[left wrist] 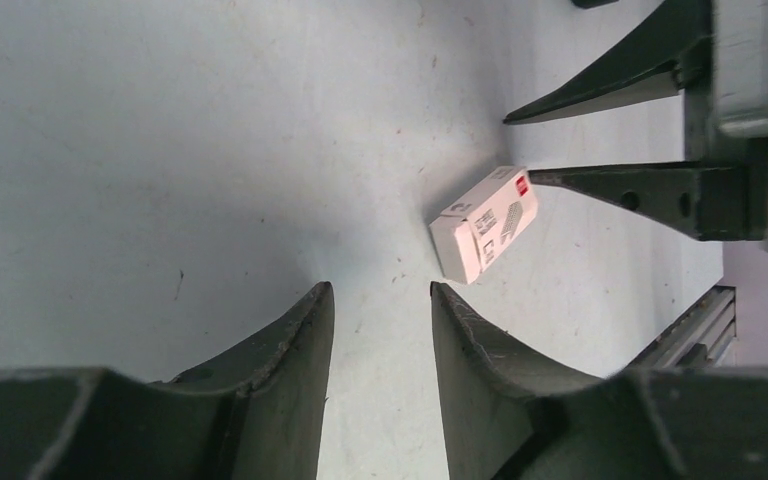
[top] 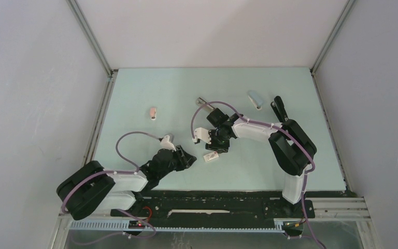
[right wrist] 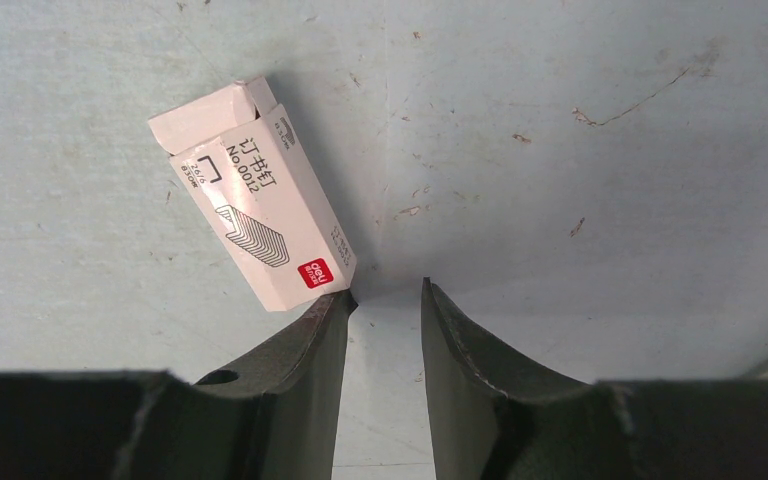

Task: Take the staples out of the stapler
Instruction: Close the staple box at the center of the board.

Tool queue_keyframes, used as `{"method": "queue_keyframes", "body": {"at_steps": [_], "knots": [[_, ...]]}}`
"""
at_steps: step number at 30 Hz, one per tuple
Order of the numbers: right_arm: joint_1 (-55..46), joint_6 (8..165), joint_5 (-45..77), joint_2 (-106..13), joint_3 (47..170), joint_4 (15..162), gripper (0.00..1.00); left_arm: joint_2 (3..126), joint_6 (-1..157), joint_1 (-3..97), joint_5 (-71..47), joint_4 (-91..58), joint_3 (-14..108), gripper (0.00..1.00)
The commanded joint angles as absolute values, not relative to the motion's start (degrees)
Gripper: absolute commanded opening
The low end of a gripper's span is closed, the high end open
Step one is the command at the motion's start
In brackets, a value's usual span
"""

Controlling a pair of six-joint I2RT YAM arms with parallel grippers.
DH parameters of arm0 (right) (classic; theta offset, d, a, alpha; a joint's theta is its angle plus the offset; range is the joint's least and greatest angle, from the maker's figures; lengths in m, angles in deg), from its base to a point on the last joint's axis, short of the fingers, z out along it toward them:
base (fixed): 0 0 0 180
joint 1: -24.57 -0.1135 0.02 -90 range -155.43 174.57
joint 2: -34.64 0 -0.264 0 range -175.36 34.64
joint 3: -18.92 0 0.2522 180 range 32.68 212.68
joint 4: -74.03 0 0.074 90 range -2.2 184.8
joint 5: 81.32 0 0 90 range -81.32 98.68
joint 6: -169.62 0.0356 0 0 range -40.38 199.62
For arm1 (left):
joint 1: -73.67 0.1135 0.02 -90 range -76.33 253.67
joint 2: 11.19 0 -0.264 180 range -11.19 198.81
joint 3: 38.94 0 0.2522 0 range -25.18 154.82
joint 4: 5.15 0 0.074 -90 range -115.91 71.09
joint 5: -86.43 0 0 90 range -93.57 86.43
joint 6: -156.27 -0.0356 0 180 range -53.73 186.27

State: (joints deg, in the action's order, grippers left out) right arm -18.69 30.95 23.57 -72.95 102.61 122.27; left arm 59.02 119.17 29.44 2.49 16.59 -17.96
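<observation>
- Table [top: 134, 93]: pale green and scuffed, everything rests on it.
- Right gripper [right wrist: 385, 292]: jaws slightly parted and empty. One fingertip touches a corner of the staple box [right wrist: 252, 195], which lies in its way.
- Left gripper [left wrist: 381, 290]: parted, grasping nothing, near the box.
- Pink stapler [top: 154, 112] and blue stapler [top: 255, 99]: farther back, well apart.
- Staples: none visible, probably inside a stapler. A strip is likely light, stiff, slick and brittle at its joins, so pinch its long sides.

I see a lab robot cell: plain white panel walls [top: 31, 78] w/ alu frame posts [top: 90, 36], pale green tabletop [top: 145, 88], slotted cable duct [top: 212, 226] at near edge.
</observation>
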Motion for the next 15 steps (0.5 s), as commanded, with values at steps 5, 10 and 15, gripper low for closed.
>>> {"method": "queue_keyframes", "body": {"at_steps": [5,10,15], "knots": [[-19.86,31.19,23.75,-75.48,102.84,123.17,0.42,65.09,118.71,29.71,0.49,23.48,-18.31,0.41],[-19.81,31.17,23.71,-75.46,102.9,123.11,0.42,67.13,118.65,29.72,-0.12,24.06,-17.85,0.33],[-19.81,31.19,23.71,-75.44,102.98,123.1,0.42,69.2,118.8,29.7,-0.56,24.5,-17.41,0.27]]}}
